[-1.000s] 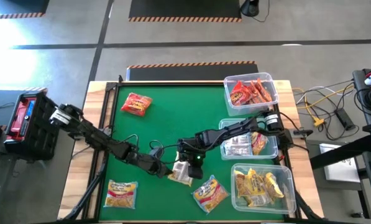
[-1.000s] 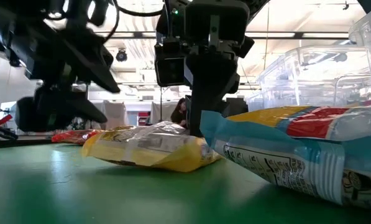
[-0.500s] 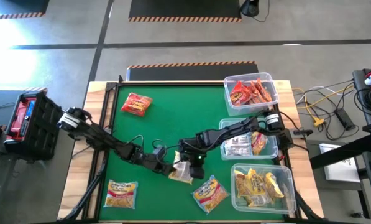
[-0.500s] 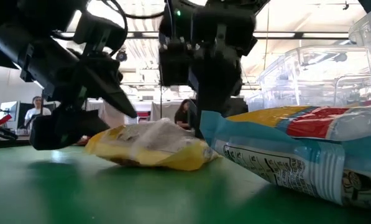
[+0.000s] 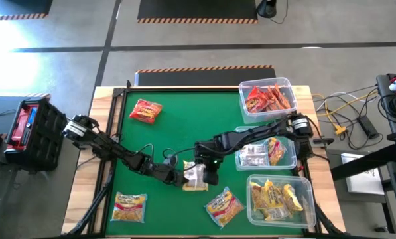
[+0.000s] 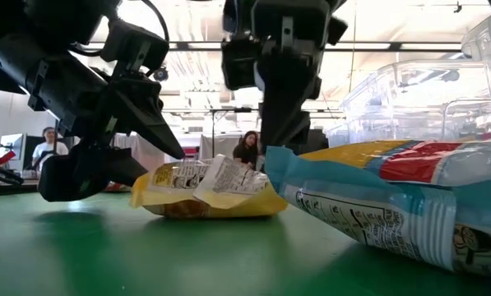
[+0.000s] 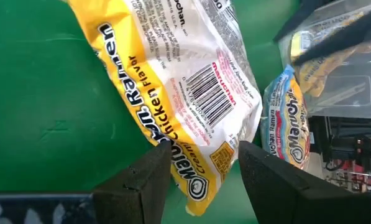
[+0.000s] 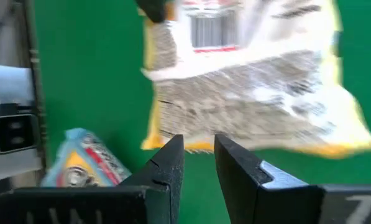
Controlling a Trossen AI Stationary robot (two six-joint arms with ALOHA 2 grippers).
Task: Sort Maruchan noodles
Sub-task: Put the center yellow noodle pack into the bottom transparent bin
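Note:
A yellow Maruchan noodle packet (image 5: 196,179) sits mid-table toward the near edge, its printed white back (image 6: 216,177) facing up and its lower side on the green mat. My right gripper (image 5: 205,172) stands above it, part open. My left gripper (image 5: 179,176) is low at the packet's left end, open, a finger on either side of that end (image 7: 201,177). A blue-and-yellow packet (image 5: 224,206), a yellow-orange packet (image 5: 130,206) and a red packet (image 5: 146,110) lie flat on the mat. My right gripper is just off the packet's yellow edge (image 8: 197,148) with nothing between its two fingertips, coming down at a slant from the table's right. The packet lies below the fingers on the mat. My left gripper: I cannot tell whether its fingers (image 7: 149,177) touch the packet's end.
Three clear bins line the right edge: red packets in the far one (image 5: 269,98), mixed ones in the middle (image 5: 264,154), yellow ones in the near one (image 5: 280,199). Open green mat lies at the centre and far left.
My right gripper has risen without the packet, and the packet has turned a little, its printed back still showing, its lower side staying on the mat. My left gripper first came down and toward the packet's left end, then kept still.

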